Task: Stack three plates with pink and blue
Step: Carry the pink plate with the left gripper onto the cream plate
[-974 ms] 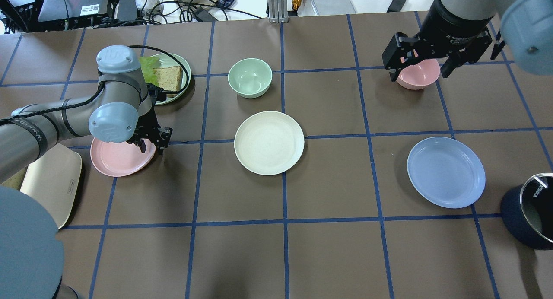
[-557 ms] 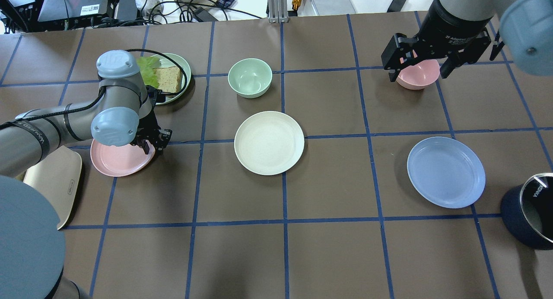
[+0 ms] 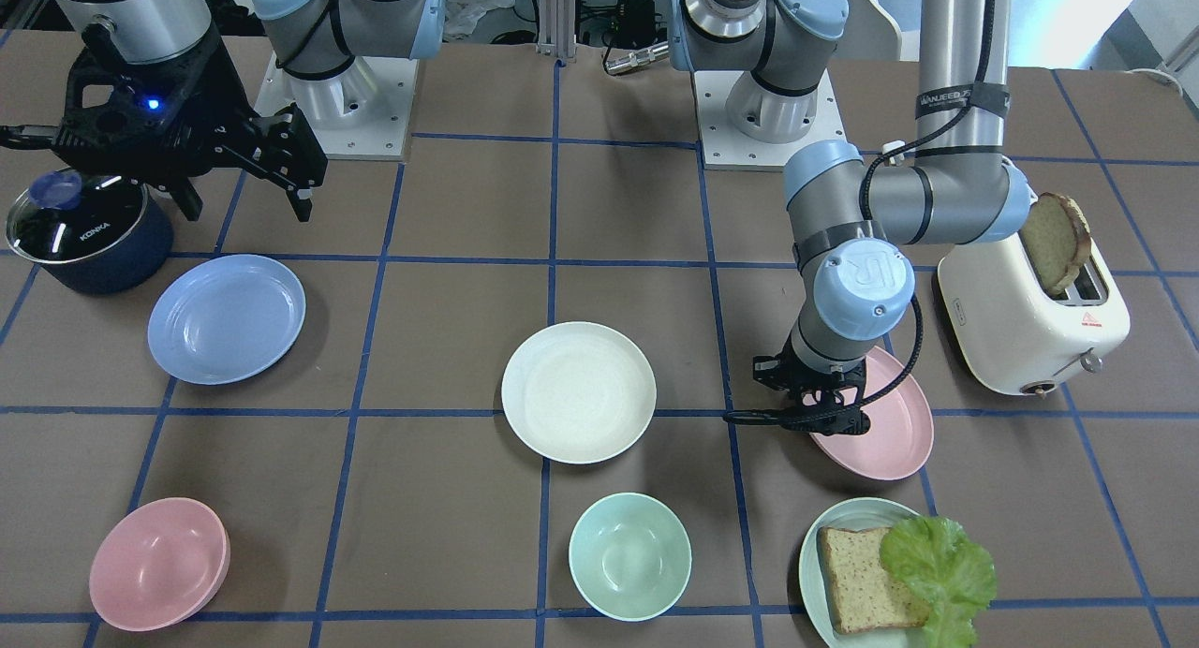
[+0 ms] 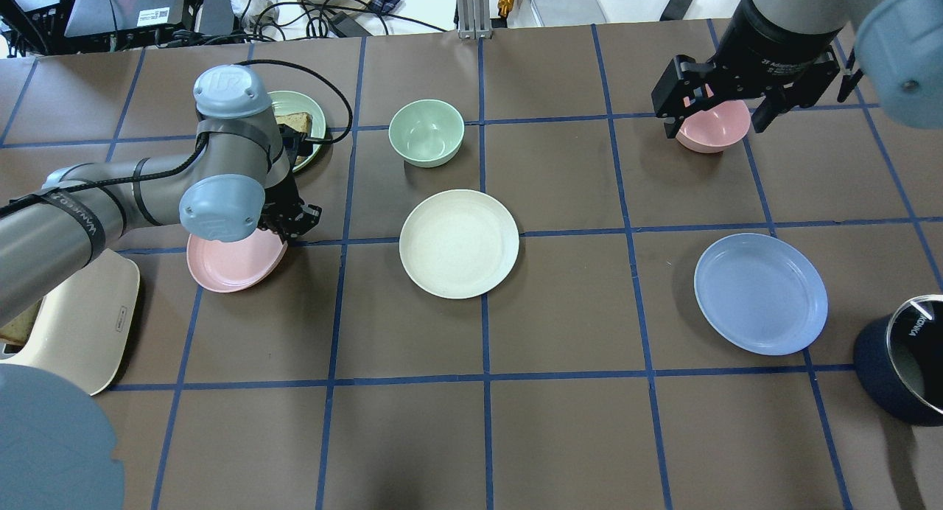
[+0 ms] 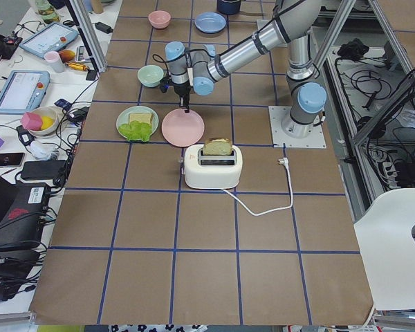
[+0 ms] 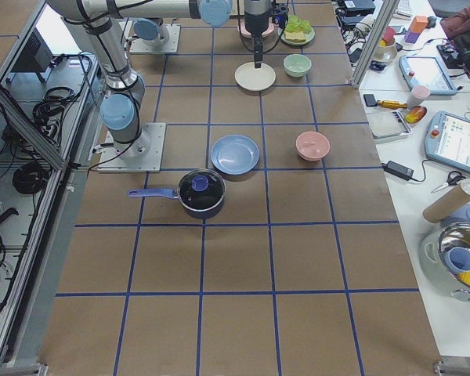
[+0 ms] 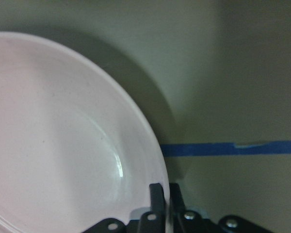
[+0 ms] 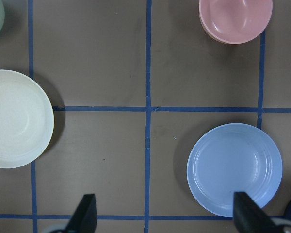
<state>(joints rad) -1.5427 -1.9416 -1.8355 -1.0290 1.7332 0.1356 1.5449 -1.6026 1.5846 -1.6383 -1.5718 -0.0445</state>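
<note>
The left gripper [image 4: 292,227] pinches the rim of the pink plate [image 4: 234,264], which looks a little off the counter [image 4: 412,436]. It should keep it flat and set it gently on the cream plate [image 4: 459,243]. The right gripper [image 3: 245,197] hangs wide apart.

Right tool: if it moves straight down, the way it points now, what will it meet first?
Likely the bare table. The right tool is open, and both fingers stand over bare table, beside the light blue plate.

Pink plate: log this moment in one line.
left jaws: shut on pink plate rim | right jaws: open, empty | cream plate, blue plate: apart, unstacked
</note>
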